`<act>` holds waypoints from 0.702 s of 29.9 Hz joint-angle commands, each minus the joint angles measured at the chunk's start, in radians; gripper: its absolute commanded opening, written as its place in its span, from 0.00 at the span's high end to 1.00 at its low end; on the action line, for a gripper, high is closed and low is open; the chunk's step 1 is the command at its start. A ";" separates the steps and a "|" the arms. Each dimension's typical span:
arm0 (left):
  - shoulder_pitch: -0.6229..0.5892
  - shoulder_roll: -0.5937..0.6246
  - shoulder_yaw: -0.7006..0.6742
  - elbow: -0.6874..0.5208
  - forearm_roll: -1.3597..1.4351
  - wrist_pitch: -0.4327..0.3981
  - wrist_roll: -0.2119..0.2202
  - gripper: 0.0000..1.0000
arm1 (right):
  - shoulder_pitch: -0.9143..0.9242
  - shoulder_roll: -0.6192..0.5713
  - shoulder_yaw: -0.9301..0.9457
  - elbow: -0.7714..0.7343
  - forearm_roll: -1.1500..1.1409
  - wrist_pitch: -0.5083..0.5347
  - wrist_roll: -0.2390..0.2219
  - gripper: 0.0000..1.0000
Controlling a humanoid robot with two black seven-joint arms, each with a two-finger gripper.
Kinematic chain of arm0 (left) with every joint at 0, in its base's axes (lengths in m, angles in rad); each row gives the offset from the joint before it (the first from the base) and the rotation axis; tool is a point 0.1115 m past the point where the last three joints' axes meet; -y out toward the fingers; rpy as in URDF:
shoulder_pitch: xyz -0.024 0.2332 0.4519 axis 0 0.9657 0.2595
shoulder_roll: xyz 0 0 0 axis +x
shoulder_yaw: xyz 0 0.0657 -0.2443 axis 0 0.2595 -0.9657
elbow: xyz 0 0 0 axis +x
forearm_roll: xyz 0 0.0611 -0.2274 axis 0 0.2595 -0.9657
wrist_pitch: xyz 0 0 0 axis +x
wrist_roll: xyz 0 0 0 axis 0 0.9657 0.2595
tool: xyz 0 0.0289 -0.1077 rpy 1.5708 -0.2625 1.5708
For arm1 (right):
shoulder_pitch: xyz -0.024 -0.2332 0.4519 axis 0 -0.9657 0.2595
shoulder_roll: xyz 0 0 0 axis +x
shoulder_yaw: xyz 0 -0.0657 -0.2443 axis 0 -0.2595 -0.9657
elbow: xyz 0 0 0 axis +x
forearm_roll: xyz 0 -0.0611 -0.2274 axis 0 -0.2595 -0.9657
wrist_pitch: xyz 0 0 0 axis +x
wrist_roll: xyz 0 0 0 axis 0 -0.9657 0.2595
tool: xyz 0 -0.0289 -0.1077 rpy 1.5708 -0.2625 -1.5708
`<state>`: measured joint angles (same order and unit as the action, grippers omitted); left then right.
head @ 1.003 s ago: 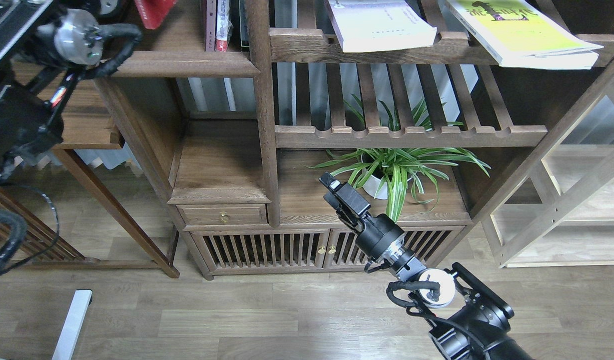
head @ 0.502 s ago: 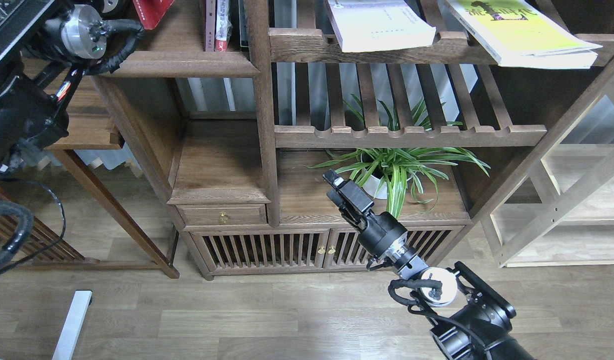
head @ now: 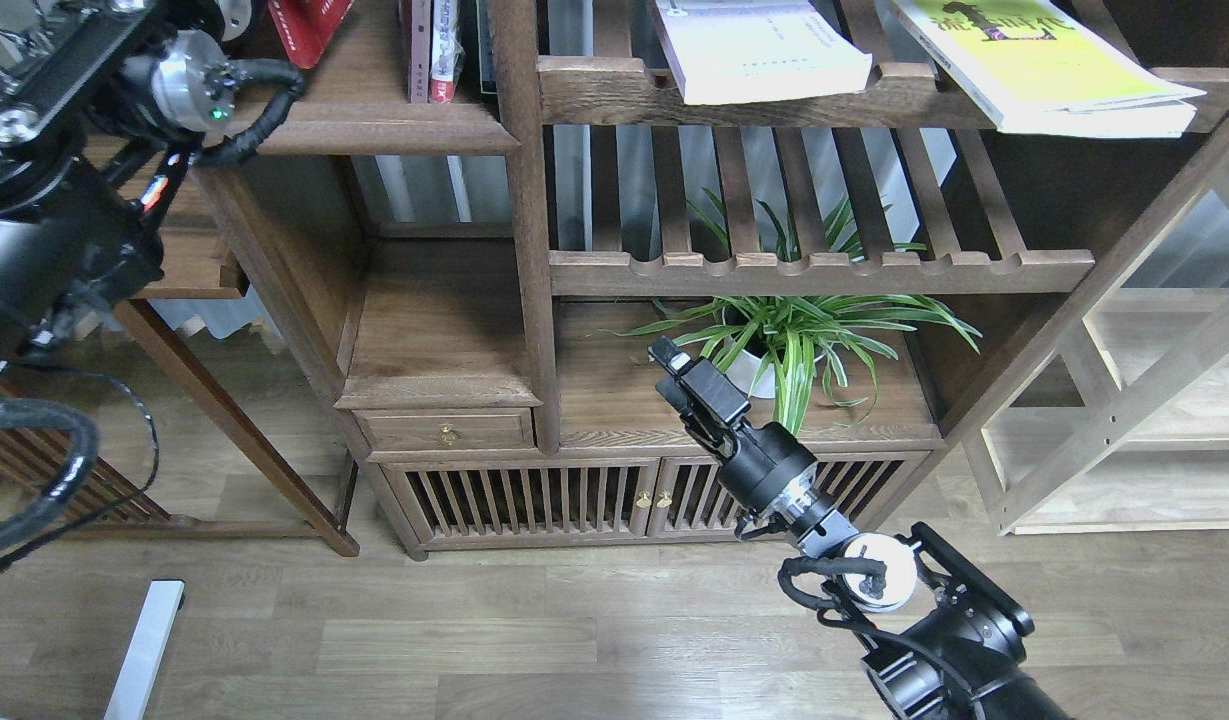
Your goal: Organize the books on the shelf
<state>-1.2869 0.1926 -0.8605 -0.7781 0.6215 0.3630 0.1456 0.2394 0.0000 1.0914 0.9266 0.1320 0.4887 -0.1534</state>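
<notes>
Three thin paperbacks are high up at the dark-brown wooden bookcase (head: 534,250): a dark red one (head: 309,22) far left, held in the left gripper, a plain white one (head: 764,50) and a yellow-green one (head: 1049,65) overhanging the notched rack. They are probably light, floppy and slick, best pinched near the spine. The right gripper (head: 674,365) is hanging empty by the potted spider plant (head: 784,340), its opening impossible to tell; the left gripper is lying out of sight.

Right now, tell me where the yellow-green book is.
In the head view, the yellow-green book lies at the top right on the shelf's upper slatted rack, right of the white book, above the potted plant.
</notes>
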 commanded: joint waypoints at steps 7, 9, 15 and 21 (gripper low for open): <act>-0.009 -0.041 0.003 0.046 0.000 -0.001 -0.020 0.90 | 0.000 0.000 0.013 -0.002 0.001 0.000 0.002 0.04; -0.011 -0.042 0.009 0.049 0.000 -0.001 -0.021 0.89 | 0.000 0.000 0.013 -0.002 0.001 0.000 0.002 0.04; -0.012 -0.061 0.015 0.056 0.000 -0.001 -0.034 0.89 | 0.000 0.000 0.015 -0.002 0.003 0.000 0.002 0.03; -0.014 -0.070 0.021 0.057 0.000 -0.001 -0.034 0.89 | -0.003 0.000 0.021 0.000 0.003 0.000 0.002 0.03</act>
<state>-1.2992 0.1287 -0.8416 -0.7220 0.6212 0.3619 0.1118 0.2379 0.0000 1.1109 0.9253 0.1351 0.4887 -0.1518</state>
